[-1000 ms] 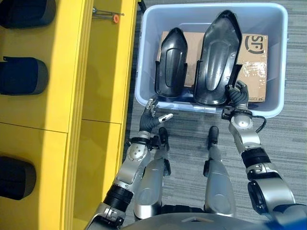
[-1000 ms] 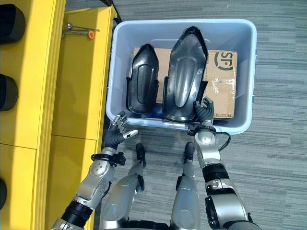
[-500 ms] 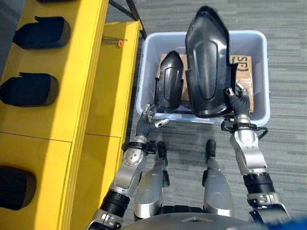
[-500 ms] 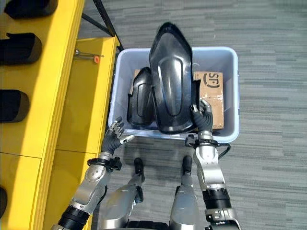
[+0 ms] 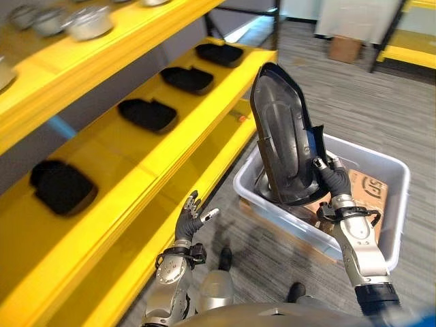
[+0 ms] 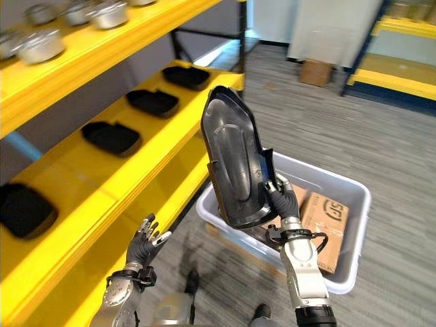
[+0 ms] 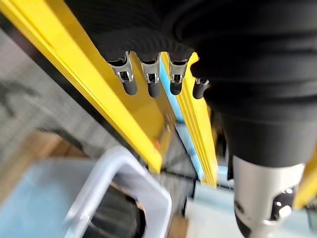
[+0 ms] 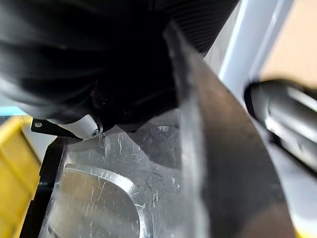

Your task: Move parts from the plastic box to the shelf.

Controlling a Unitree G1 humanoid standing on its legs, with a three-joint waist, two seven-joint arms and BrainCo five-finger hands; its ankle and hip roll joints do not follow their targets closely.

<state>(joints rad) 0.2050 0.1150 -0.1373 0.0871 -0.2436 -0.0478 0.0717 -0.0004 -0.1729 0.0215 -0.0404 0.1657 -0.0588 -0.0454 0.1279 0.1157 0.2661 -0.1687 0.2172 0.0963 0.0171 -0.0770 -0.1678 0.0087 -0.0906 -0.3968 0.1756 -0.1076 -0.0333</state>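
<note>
My right hand [image 5: 332, 180] is shut on the lower edge of a large black moulded part [image 5: 283, 136] and holds it upright above the pale blue plastic box [image 5: 383, 172]. Up close, the part's scratched inner face [image 8: 114, 198] lies against the palm. Another dark part [image 7: 115, 218] lies inside the box, mostly hidden. My left hand [image 5: 189, 221] hangs open and empty, low beside the yellow shelf [image 5: 129, 160], with its fingers [image 7: 148, 85] straight. Several black parts, such as one [image 5: 146, 114] mid-shelf, lie in a row on the shelf board.
A cardboard carton [image 5: 366, 192] sits in the box's right half. Metal bowls [image 5: 90, 22] stand on the upper yellow shelf. A lower shelf board [image 5: 204, 170] juts out next to the box. Grey carpet [image 5: 340, 95] stretches beyond; another yellow rack [image 6: 402, 75] stands far right.
The right hand has raised the large black part clear of the box and tilted it upright. The whole view has swung up towards the shelf. The left hand stays open.
</note>
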